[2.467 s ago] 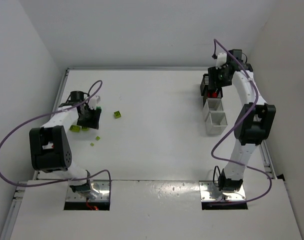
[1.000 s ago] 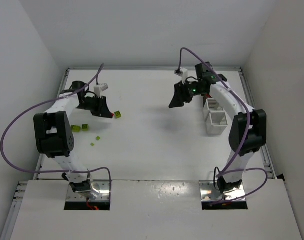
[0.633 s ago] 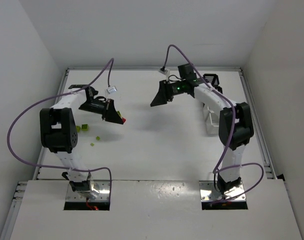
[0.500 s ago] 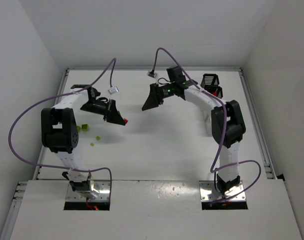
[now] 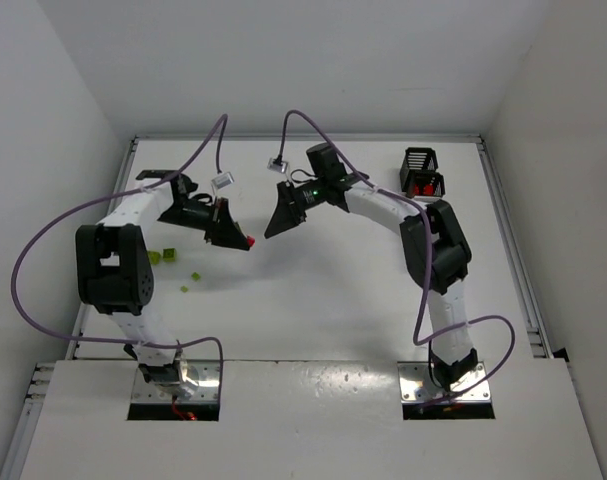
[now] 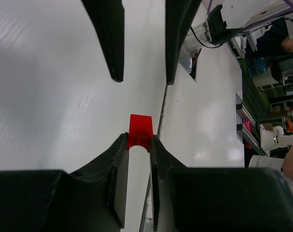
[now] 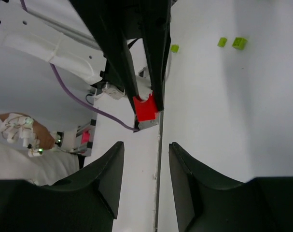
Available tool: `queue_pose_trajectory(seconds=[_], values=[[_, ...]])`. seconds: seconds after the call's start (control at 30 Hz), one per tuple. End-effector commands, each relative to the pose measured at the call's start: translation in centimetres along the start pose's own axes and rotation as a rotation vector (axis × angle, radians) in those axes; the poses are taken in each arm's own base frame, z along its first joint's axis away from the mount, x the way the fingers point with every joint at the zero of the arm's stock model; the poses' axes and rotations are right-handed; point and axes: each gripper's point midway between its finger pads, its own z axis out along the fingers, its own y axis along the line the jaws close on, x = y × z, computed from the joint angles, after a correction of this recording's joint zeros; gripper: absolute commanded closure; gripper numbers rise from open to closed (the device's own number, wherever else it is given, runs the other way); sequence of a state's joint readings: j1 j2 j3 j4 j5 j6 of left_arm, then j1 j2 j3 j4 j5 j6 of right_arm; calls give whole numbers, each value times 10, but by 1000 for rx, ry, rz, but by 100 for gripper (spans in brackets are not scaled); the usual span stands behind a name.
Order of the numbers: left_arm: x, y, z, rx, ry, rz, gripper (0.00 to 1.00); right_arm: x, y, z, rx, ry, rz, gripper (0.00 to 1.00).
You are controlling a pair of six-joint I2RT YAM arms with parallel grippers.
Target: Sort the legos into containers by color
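Left gripper is clamped on one red brick, pinched at the very fingertips. Roughly half the brick sticks out past the tips, clear of the table. Right gripper has its jaws apart with nothing between them. It's nose-to-nose with the left, and the brick sits straight ahead of its gap but not yet inside it. This reads to me as a handover. The brick is a tiny moulded-plastic block, and I expect it's rigid and near weightless, with glossy, flat, square-edged faces. It won't crush, but I judge it slick, and with this little purchase it could pivot or pop out if nudged. Best hold for the right is the free half beyond the left tips. Both pinch axes look parallel in the wrist views, so it would close on the same pair of flat side faces, square on and off the corners. The fingers on both grippers are black, hard and tapered, so contact patches are small. I'd want the right closed firmly before the left lets go. The black slatted bin with red in it is well behind the right jaws. A few lime bricks lie on the matte white table behind the left jaws.
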State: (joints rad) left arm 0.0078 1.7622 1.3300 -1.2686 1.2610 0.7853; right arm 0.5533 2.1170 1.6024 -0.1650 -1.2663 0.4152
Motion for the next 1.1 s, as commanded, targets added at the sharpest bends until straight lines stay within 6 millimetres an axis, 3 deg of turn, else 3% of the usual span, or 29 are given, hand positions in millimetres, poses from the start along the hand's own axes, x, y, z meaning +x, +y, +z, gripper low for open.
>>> queue_pose_trajectory(seconds=[0.0, 0.3, 0.43, 0.8, 1.07], values=[[-5, -14, 0, 24, -41, 84, 85, -14, 10, 7, -81, -11, -43, 57], [-4, -20, 0, 15, -49, 113, 85, -8, 3, 24, -99, 14, -9, 57], [-6, -22, -1, 7, -56, 131, 85, -13, 8, 28, -110, 10, -36, 57], [-2, -20, -4, 2, -74, 107, 85, -4, 29, 36, -178, 53, -72, 56], [-1, -23, -3, 21, -83, 111, 85, -3, 31, 40, -186, 56, -102, 56]])
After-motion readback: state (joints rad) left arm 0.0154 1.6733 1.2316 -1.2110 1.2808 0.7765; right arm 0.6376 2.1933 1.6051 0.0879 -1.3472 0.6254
